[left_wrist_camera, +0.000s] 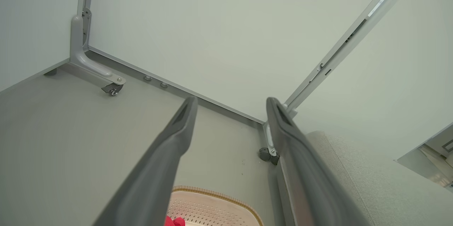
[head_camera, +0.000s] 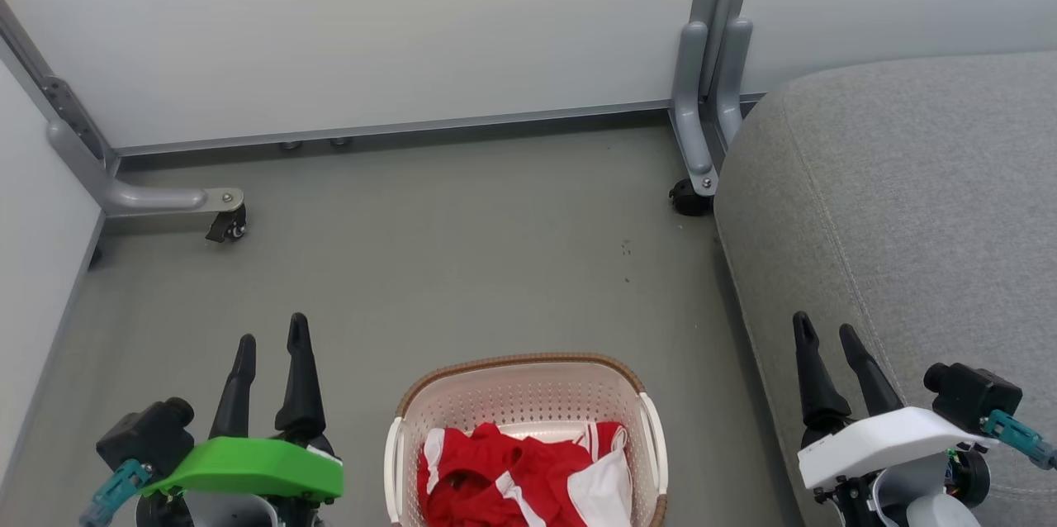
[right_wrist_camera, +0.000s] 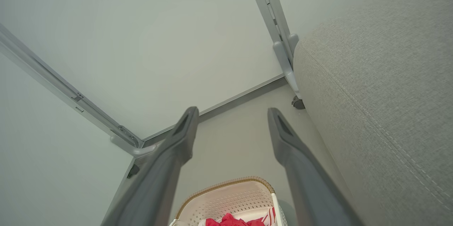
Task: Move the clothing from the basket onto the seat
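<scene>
Red fabric sports clothing (head_camera: 520, 481) with white stripes and panels lies crumpled in the near half of the cream-white perforated plastic basket (head_camera: 528, 399) with a brown woven-look rim, which stands on the grey floor (head_camera: 462, 263) between the two arms. The large grey woven-fabric seat (head_camera: 908, 205) rises just to the robot's right of the basket, close enough, I judge, that a lifted garment needs only a short swing across. The left pincer (head_camera: 272, 329) hovers over bare floor left of the basket, fingers apart and holding nothing. The right pincer (head_camera: 825, 325) shows against the seat's near edge, likewise spread and empty. Both flank the basket, so no garment has yet been taken up.
</scene>
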